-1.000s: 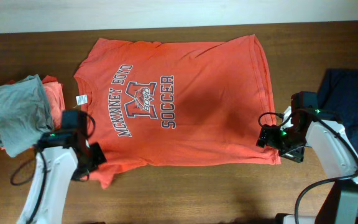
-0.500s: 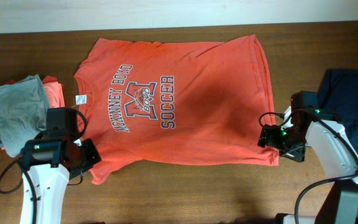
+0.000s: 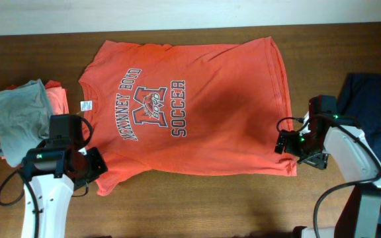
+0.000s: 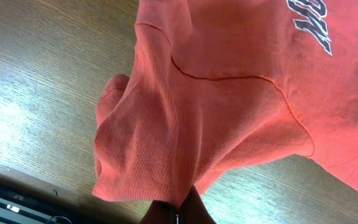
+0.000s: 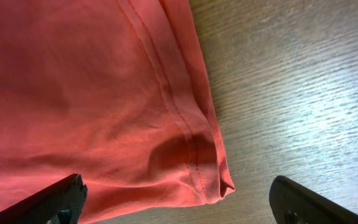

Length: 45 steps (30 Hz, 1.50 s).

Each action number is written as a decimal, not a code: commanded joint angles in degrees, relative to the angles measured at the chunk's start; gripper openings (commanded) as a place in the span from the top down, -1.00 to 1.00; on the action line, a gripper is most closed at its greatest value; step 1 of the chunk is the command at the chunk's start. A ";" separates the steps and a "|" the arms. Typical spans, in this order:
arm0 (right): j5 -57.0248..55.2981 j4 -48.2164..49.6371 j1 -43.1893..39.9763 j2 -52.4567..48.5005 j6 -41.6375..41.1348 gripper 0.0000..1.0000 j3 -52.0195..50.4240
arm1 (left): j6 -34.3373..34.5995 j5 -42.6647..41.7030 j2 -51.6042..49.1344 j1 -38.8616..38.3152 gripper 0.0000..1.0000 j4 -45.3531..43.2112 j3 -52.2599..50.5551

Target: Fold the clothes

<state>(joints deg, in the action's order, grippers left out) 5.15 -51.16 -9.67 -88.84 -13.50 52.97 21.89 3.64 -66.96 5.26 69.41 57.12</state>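
Note:
A large orange-red T-shirt (image 3: pixel 197 112) with dark-and-white "McKinney Boyd Soccer" lettering lies spread face up on the wooden table. My left gripper (image 3: pixel 92 173) is shut on the near sleeve of the T-shirt (image 4: pixel 166 130), which bunches up from the closed fingertips (image 4: pixel 178 210). My right gripper (image 3: pixel 290 153) is open over the shirt's near hem corner (image 5: pixel 197 155), with one finger on each side of it (image 5: pixel 179 202) and not closed on the cloth.
A folded grey shirt (image 3: pixel 22 119) lies on another orange-red garment (image 3: pixel 57 100) at the left. A dark navy garment (image 3: pixel 376 106) lies at the right edge. Bare wooden table (image 3: pixel 204 205) runs along the front.
The left gripper moved up, lifting the near sleeve, then stayed still over the last half second. The right gripper shifted slightly over the hem corner.

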 commanded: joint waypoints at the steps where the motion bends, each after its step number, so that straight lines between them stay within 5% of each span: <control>1: -1.20 -0.55 -0.20 -0.70 -0.55 -0.97 -0.37 | -0.92 0.26 0.33 -0.02 0.99 -0.17 0.35; 14: -1.33 4.28 -0.20 -0.81 -3.56 -1.00 -6.47 | -0.90 0.24 0.33 -0.02 0.99 -0.35 0.35; 18: -1.31 4.55 -0.20 -0.81 -3.56 -0.82 -6.80 | -0.92 0.24 0.33 -0.02 0.99 -0.35 0.35; 23: -1.11 4.48 -0.20 -0.85 -3.54 -0.28 -6.80 | -0.90 0.20 0.33 -0.02 0.99 -0.31 0.35; 27: -0.70 4.24 -0.20 -0.90 -3.54 -0.22 -6.82 | -0.90 0.20 0.33 -0.02 0.99 -0.15 0.35; 35: -0.68 3.74 -0.20 -0.90 -3.54 0.43 -6.82 | -0.90 0.22 0.33 -0.02 0.99 0.22 0.35; 45: 0.63 3.41 -0.20 -0.90 -3.56 0.92 -6.82 | -0.92 0.22 0.33 -0.02 0.99 0.20 0.35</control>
<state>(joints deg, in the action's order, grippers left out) 4.84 -47.72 -9.67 -89.32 -16.60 46.48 21.89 3.64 -66.96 5.26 69.45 57.12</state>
